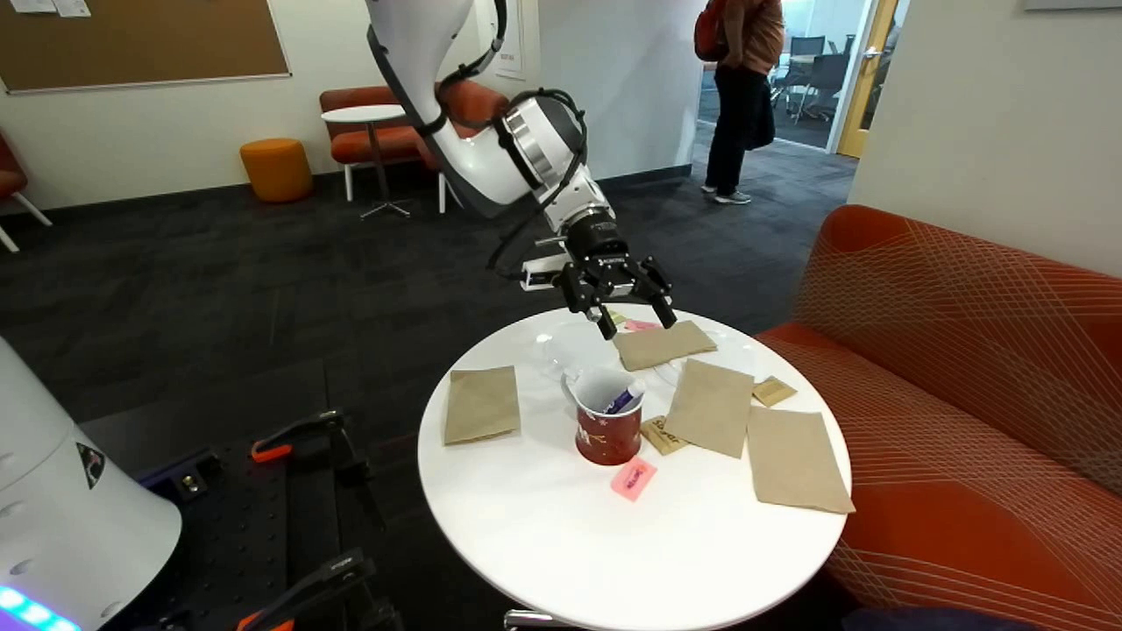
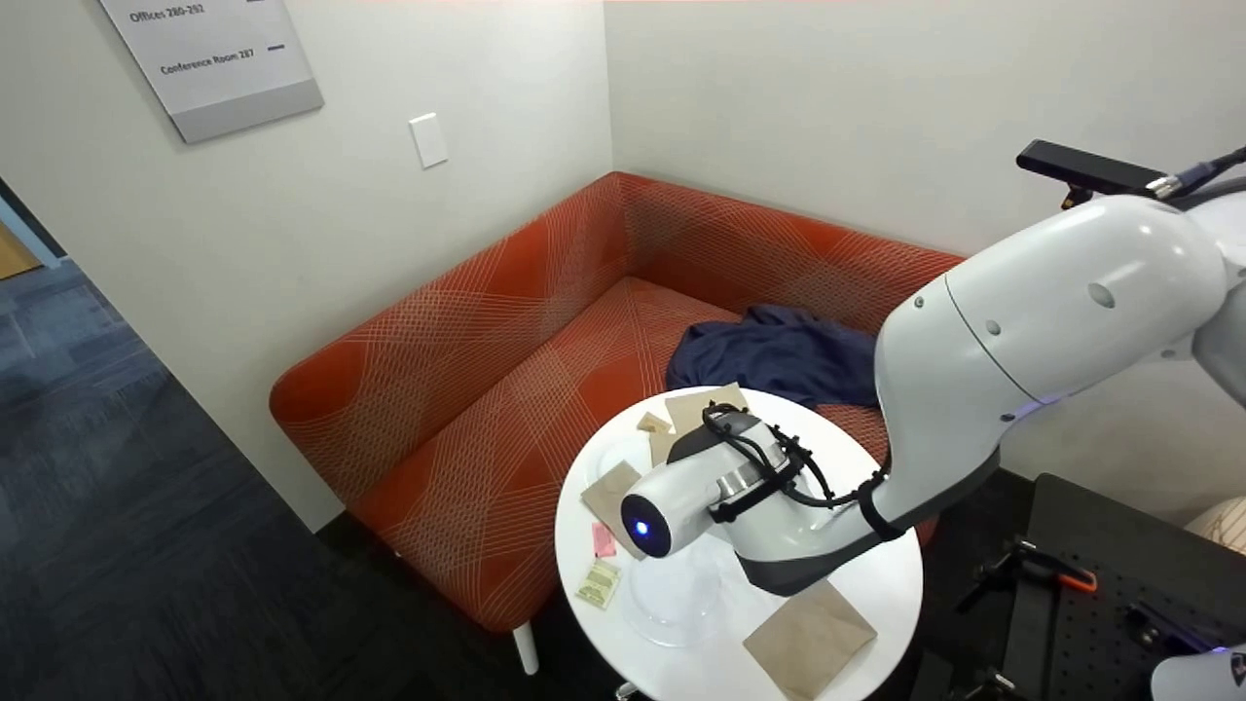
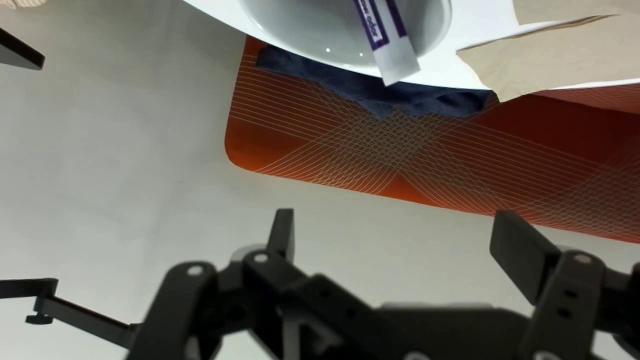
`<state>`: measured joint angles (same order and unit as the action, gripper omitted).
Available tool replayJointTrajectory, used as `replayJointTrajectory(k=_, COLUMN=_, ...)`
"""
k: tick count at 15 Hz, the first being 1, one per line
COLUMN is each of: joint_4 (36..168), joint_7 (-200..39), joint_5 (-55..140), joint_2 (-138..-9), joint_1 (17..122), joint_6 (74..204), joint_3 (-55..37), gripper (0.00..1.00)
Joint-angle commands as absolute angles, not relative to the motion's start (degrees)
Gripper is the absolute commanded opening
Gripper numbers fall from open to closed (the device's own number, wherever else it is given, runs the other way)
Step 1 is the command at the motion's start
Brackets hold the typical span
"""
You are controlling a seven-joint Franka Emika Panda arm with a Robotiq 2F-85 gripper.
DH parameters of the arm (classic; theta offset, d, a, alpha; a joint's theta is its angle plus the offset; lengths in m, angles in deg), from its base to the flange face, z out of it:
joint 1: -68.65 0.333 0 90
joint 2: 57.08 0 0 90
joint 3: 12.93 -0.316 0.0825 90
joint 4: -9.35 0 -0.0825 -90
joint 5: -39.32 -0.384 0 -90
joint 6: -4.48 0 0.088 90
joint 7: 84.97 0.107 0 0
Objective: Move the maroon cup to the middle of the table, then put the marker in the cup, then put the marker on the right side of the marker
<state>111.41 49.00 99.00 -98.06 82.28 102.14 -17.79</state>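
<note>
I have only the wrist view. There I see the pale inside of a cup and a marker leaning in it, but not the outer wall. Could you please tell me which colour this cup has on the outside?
Observer: In an exterior view, the cup is dark red outside.
Operator: Thank you. Is there some small thing lying near it?
Observer: Yes, a pink packet lies on the table close to the cup; I cannot tell if they touch.
Operator: And is any person in the room?
Observer: Yes, a person stands in the background, the head outside the picture.
</note>
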Motion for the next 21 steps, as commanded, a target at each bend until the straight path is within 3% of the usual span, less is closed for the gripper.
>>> replayJointTrajectory(k=1, joint_4=116.9, joint_7=45.0, joint_5=97.3, joint_2=-91.4, joint_1=80.3, joint_6=106.9, joint_3=-19.2, gripper=1.0)
replayJointTrajectory(k=8, joint_4=131.7, joint_7=33.7, joint_5=97.5, joint_2=-73.2, joint_1=78.5, joint_6=114.0, joint_3=-19.8, gripper=1.0)
replayJointTrajectory(k=15, joint_4=146.2, joint_7=15.6, joint_5=96.1, joint_2=-56.4, joint_1=73.2, joint_6=136.8, joint_3=-17.7, gripper=1.0)
replayJointTrajectory(k=21, joint_4=151.6, joint_7=-5.3, joint_5=84.5, joint_2=-54.4, joint_1=70.7, joint_6=156.6, joint_3=-14.4, gripper=1.0)
